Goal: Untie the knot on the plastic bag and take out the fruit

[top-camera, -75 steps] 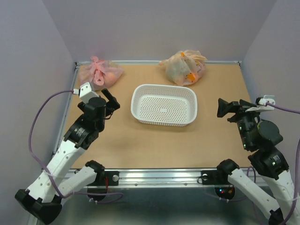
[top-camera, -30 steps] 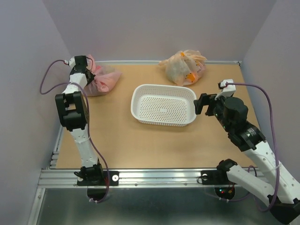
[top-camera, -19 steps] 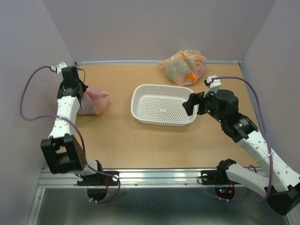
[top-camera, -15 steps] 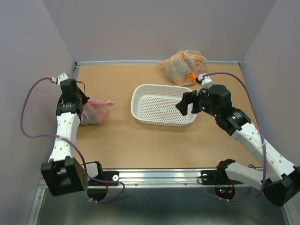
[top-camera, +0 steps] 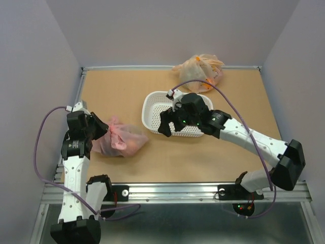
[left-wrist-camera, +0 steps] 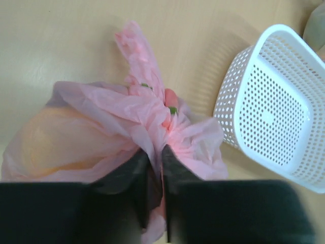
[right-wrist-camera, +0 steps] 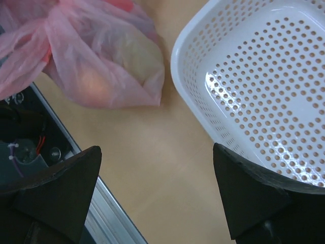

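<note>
Near the left edge of the table [top-camera: 127,96] we see the left gripper [left-wrist-camera: 155,152] opening around gathered plastic of the plastic bag [top-camera: 124,142]. The bag lies slumped on its side, and the fruit [right-wrist-camera: 91,84] shows dimly through it as rounded orange and pale yellow shapes. The knot [left-wrist-camera: 170,117] sits just beyond the fingertips; we cannot quite tell whether the jaws touch it. Farther in, the right gripper [right-wrist-camera: 155,188] hangs with jaws spread wide, holding nothing, above the near left corner of the white basket [top-camera: 151,104]. At the far edge lies an orange-beige bag [top-camera: 198,71].
</note>
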`<state>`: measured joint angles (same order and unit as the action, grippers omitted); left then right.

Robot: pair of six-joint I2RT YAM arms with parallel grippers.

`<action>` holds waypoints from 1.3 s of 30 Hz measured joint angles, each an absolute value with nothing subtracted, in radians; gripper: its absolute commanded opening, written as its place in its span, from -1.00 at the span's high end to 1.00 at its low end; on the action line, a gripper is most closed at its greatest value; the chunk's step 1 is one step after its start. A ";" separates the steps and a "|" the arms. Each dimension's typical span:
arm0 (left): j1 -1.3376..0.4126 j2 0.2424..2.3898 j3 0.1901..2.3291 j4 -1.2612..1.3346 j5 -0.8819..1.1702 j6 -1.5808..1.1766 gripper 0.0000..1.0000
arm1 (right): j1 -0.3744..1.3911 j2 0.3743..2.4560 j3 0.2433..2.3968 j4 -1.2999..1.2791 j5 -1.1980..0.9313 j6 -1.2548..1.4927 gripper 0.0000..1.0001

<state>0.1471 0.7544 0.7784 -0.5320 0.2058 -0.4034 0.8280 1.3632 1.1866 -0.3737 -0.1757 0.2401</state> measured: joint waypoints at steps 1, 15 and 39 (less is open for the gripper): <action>0.142 0.748 0.778 -0.547 0.208 -0.405 -0.46 | 0.847 1.399 1.214 -0.372 -0.171 0.247 -0.86; 0.123 0.693 0.803 -0.630 0.122 -0.454 -0.66 | 0.973 1.649 1.398 -0.303 -0.112 0.307 -0.64; 0.119 0.742 0.694 -0.601 0.128 -0.480 -0.57 | 1.152 1.964 1.398 0.010 -0.018 0.294 0.99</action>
